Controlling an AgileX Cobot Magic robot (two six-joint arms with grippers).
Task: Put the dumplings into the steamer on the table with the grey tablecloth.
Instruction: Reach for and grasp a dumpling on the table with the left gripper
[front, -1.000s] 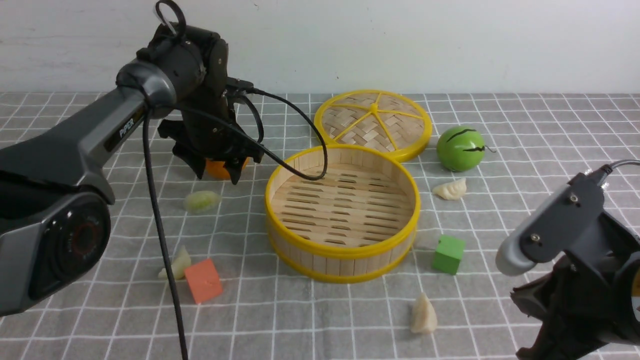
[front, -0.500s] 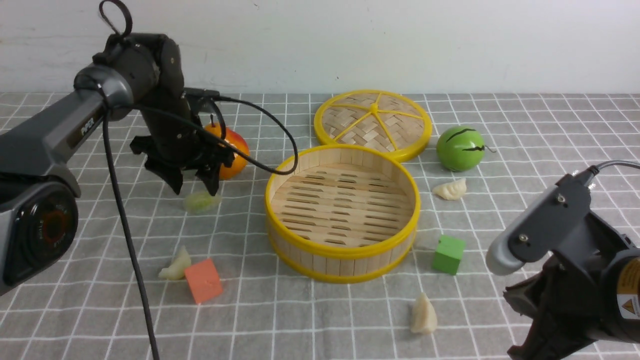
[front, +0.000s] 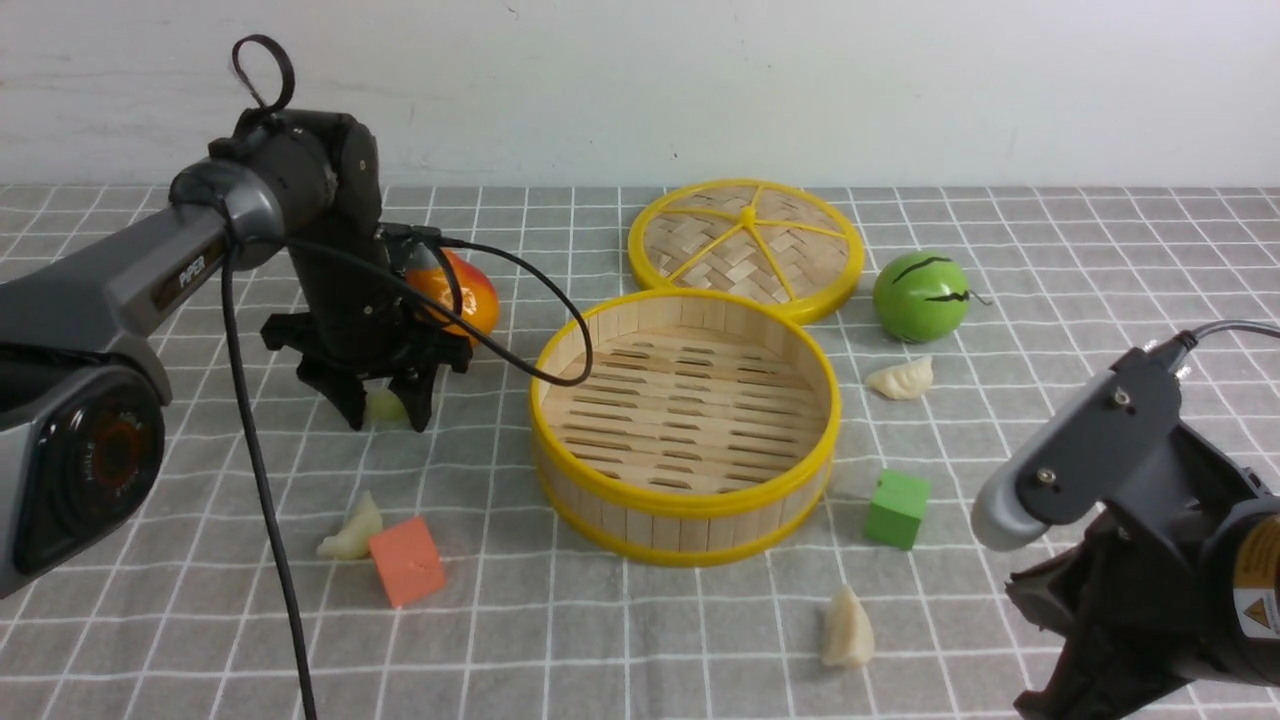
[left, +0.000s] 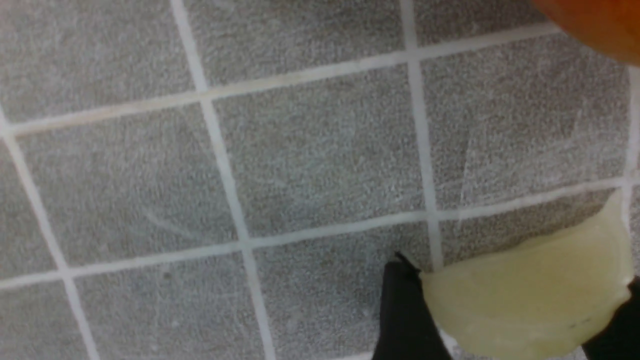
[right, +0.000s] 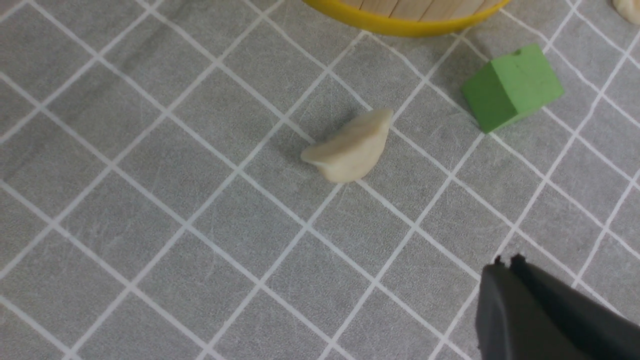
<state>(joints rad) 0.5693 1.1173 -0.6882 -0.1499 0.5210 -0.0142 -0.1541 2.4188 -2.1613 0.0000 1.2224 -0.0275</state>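
Bamboo steamer (front: 685, 520) at mid-surface on the grey tablecloth (front: 1100, 300), floor bare. Toward the left edge: left gripper (front: 388, 418) down at the cloth, jaws spread, fingers (left: 405, 310) touching both ends of the pale green dumpling (left: 525, 300), lying flat; firm hold not confirmable. Loose on the cloth: left dumpling (front: 350, 530) just beside the orange cube (front: 405, 560), front dumpling (front: 848, 628) near the front edge, right dumpling (front: 900, 380) right of the steamer. Right gripper (right: 505, 261) over the front right corner, fingers pressed together.
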